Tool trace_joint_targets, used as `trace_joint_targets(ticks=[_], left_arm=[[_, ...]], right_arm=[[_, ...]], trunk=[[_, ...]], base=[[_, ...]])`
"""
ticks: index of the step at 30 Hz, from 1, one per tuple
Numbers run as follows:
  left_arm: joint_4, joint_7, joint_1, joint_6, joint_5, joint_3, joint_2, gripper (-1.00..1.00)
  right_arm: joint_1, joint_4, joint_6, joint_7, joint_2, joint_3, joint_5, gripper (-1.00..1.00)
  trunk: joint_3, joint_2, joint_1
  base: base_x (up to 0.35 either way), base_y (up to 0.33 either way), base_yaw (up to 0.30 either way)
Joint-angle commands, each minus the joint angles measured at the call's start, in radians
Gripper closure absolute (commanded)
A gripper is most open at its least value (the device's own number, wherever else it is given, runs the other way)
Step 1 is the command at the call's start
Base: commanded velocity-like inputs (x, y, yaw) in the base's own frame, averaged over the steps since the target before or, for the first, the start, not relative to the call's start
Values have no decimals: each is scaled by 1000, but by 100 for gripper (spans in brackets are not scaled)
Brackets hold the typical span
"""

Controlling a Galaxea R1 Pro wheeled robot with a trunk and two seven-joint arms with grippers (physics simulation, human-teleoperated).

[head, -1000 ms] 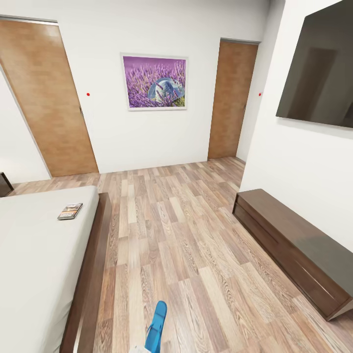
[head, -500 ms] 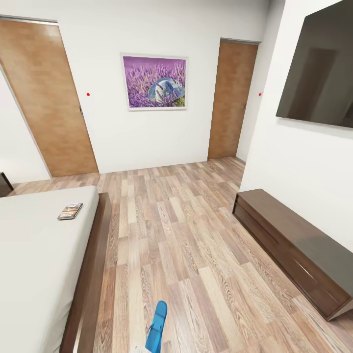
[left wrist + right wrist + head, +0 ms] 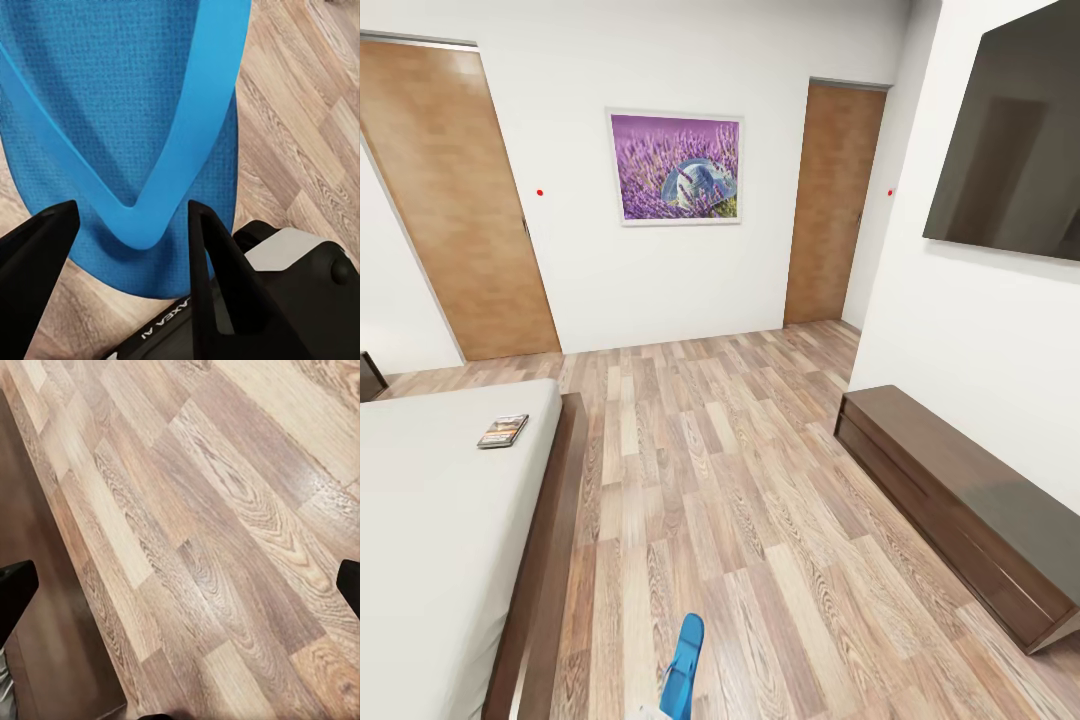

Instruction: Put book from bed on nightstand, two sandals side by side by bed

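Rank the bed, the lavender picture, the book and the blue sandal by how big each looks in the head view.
Largest to smallest, as they look:
1. bed
2. lavender picture
3. sandal, partly cut off at the frame's lower edge and nearest the camera, so its rank against the book is unsure
4. book

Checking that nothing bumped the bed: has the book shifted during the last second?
No. The book lies in the same spot on the bed, near the mattress edge, unchanged against the bed frame.
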Motion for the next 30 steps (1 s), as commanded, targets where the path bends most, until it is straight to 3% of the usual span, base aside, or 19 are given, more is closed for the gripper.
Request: trace_joint_targets(ticks=[1,30], left_arm=[[2,-2,-1,-6,7,-8,0,100],[2,-2,0,-6,7,-8,-5,100]], right_arm=[[-1,1,4,5,0,-1,-7,-100],[-1,1,4,6,0,0,-7,-100]], trunk=[[-1,-1,0],[22,-1,0]], base=[[0,0,0],[0,0,0]])
